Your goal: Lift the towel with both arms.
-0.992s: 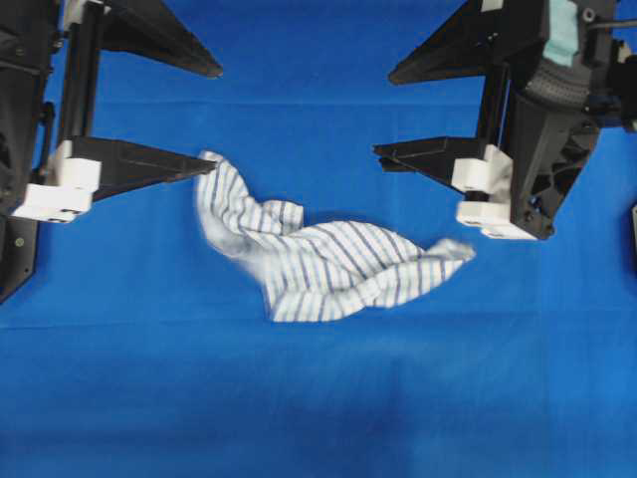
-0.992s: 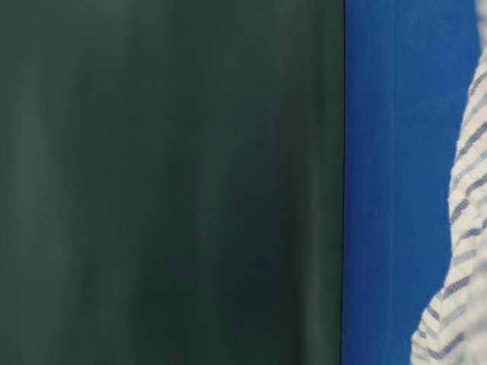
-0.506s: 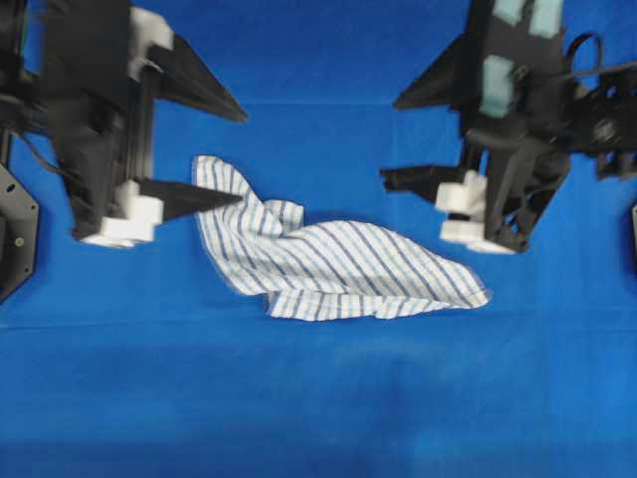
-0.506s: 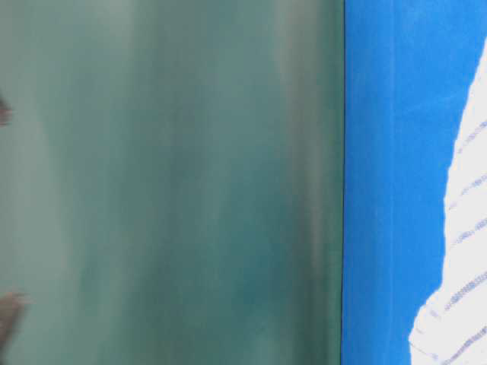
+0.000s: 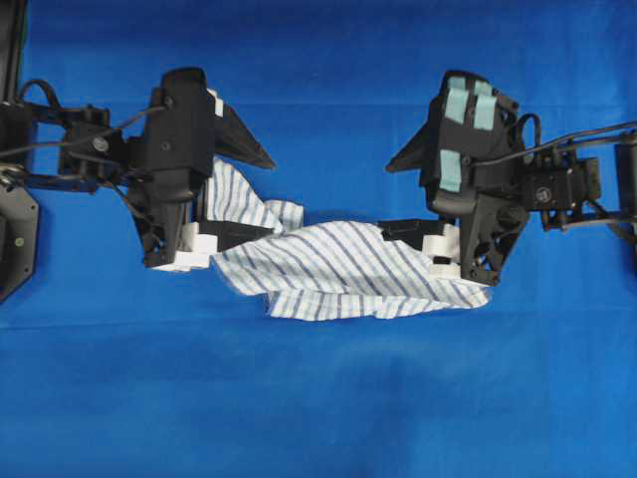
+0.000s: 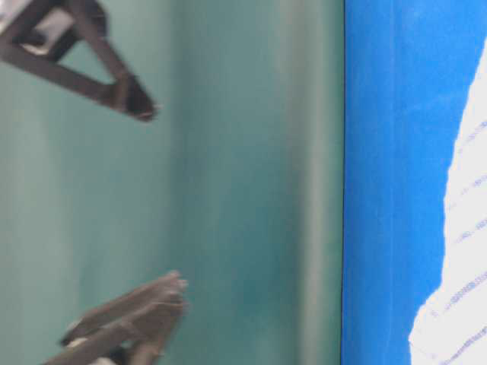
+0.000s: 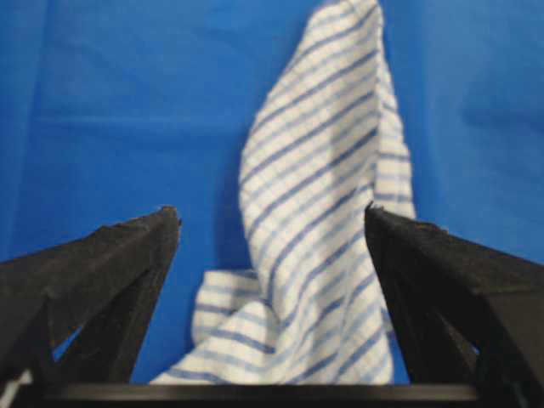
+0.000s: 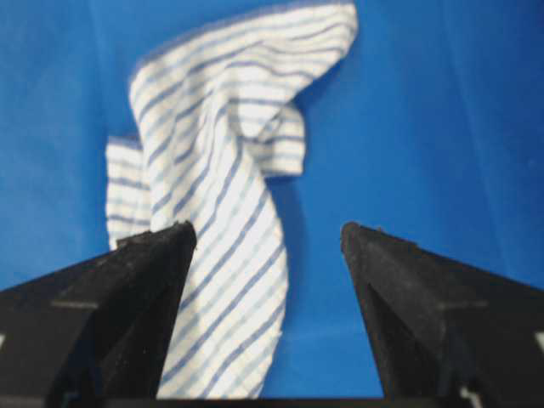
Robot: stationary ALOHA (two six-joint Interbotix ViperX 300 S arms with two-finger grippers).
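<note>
The towel (image 5: 338,269), white with thin blue stripes, lies crumpled on the plain blue cloth (image 5: 318,398). My left gripper (image 5: 254,199) is open, tilted down over the towel's left end. One finger is clear above the towel and the other hides part of it. My right gripper (image 5: 390,197), on the arm with teal tape patches, is open over the right end in the same way. In the left wrist view the towel (image 7: 314,212) lies between the open jaws of the left gripper (image 7: 272,212). In the right wrist view the towel (image 8: 221,195) runs past the left finger of the right gripper (image 8: 268,229).
The blue cloth covers the whole table in the overhead view. The table-level view shows a green wall (image 6: 251,182), two blurred black fingers (image 6: 114,84), the blue cloth (image 6: 388,182) and the towel's edge (image 6: 464,266) at the right.
Both arms have come down toward the towel's two ends. The towel has spread flatter, and one finger of each gripper now hides part of it.
</note>
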